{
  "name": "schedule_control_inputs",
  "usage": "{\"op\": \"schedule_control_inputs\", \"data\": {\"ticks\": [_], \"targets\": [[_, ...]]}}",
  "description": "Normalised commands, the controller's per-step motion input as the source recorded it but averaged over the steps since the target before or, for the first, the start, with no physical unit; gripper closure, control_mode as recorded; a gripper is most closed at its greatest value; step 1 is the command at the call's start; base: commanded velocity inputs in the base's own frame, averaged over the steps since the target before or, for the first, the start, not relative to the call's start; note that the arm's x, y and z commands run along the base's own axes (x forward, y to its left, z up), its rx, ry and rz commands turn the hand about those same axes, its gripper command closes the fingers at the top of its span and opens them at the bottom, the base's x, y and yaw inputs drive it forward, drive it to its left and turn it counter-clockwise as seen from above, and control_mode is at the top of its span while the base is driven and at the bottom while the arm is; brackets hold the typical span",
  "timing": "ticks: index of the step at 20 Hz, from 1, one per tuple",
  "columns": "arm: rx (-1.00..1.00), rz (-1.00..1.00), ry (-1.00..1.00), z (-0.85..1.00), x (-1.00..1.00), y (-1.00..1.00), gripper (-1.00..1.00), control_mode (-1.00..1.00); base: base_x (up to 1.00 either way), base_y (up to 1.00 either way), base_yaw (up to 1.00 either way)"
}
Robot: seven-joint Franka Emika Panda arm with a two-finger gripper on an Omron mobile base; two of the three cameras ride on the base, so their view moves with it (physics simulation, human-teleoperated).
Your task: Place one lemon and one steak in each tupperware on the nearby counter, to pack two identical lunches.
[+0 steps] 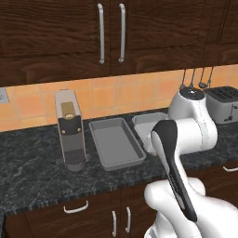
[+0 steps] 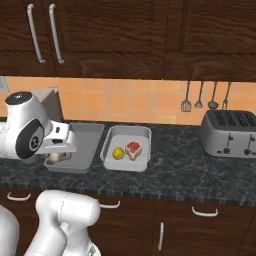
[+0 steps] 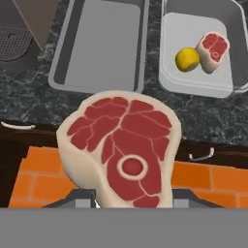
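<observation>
Gripper (image 3: 133, 206): clamped on a steak (image 3: 121, 150)
Darker tupperware (image 3: 63, 72): ahead of gripper, bare
Lighter tupperware (image 3: 167, 80): ahead-right, holds lemon (image 3: 187, 59), second steak (image 3: 213, 51)

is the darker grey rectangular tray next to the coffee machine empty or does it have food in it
Empty. The darker grey rectangular tray shows a bare floor, while the lighter grey tray beside it holds a yellow lemon and a red steak.

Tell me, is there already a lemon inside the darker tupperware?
No, in the hand view the darker tupperware has a bare floor, while the lemon lies in the lighter tupperware beside a steak.
</observation>
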Motion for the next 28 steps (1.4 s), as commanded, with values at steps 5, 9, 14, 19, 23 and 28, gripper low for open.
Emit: {"op": "schedule_control_inputs", "data": {"ticks": [5, 9, 14, 19, 23, 28], "targets": [[0.00, -0.01, 0.00, -0.06, 1.00, 0.15, 1.00, -1.00, 0.00, 0.00, 0.00], [0.00, 0.00, 0.00, -0.49, 1.00, 0.26, 1.00, -1.00, 0.00, 0.00, 0.00], [0.00, 0.00, 0.00, -0.82, 0.98, 0.38, 1.00, -1.00, 0.00, 0.00, 0.00], [0.00, 0.00, 0.00, -0.64, 0.95, 0.20, 1.00, -1.00, 0.00, 0.00, 0.00], [0.00, 0.00, 0.10, -0.01, 0.71, 0.00, 1.00, -1.00, 0.00, 0.00, 0.00], [0.00, 0.00, 0.20, 0.00, 0.56, 0.00, 1.00, -1.00, 0.00, 0.00, 0.00]]}}
